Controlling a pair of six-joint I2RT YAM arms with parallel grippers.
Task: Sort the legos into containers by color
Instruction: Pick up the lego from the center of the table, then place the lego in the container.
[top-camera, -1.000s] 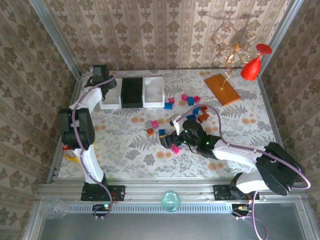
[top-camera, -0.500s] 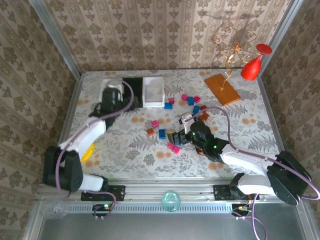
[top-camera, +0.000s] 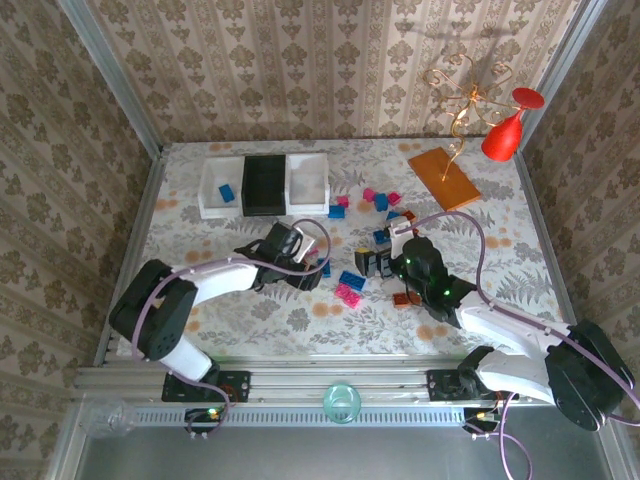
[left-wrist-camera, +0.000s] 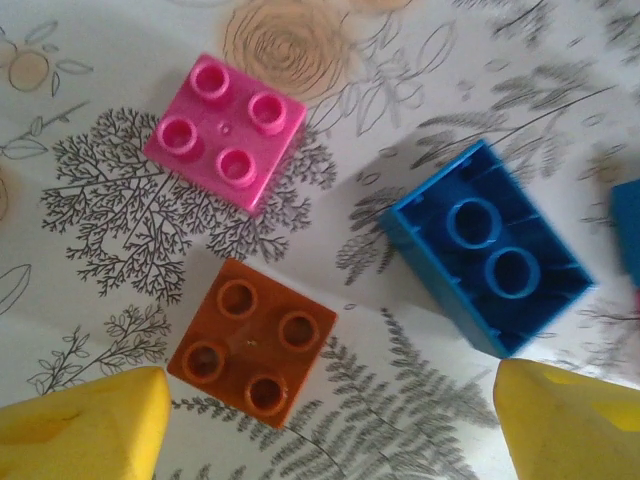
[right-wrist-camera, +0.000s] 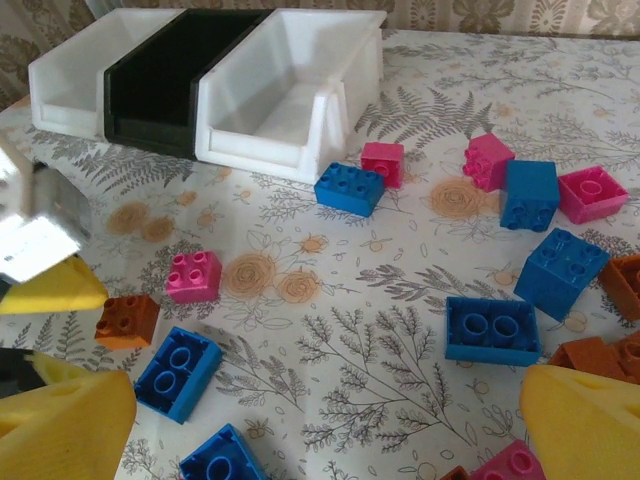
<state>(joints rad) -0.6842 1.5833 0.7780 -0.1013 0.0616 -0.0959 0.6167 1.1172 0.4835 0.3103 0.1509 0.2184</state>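
Floral cloth covers the desk (top-camera: 200, 240), and both arms reach in over the middle of it. The left tool (left-wrist-camera: 322, 420) hangs right above some loose bricks, yellow pads spread wide with nothing gripped. The right tool (right-wrist-camera: 322, 420) is just to its right, jaws also wide apart and empty.

An orange board (top-camera: 443, 178) lies at the far right, well apart from the rest. The three trays (right-wrist-camera: 260, 140) sit in a row at the far left, white, black, white, touching side to side. The left white tray (top-camera: 210, 185) has a lone blue brick (top-camera: 227, 193) in it.

Everything else is loose on the desk. The bricks (right-wrist-camera: 530, 195) are scattered from just beside the right white tray out across the middle. Under the left tool there's a pink brick (left-wrist-camera: 225, 130) studs up, an orange brick (left-wrist-camera: 252, 340) studs up just beside one pad, and a flipped blue brick (left-wrist-camera: 490, 260) with its hollow side up.
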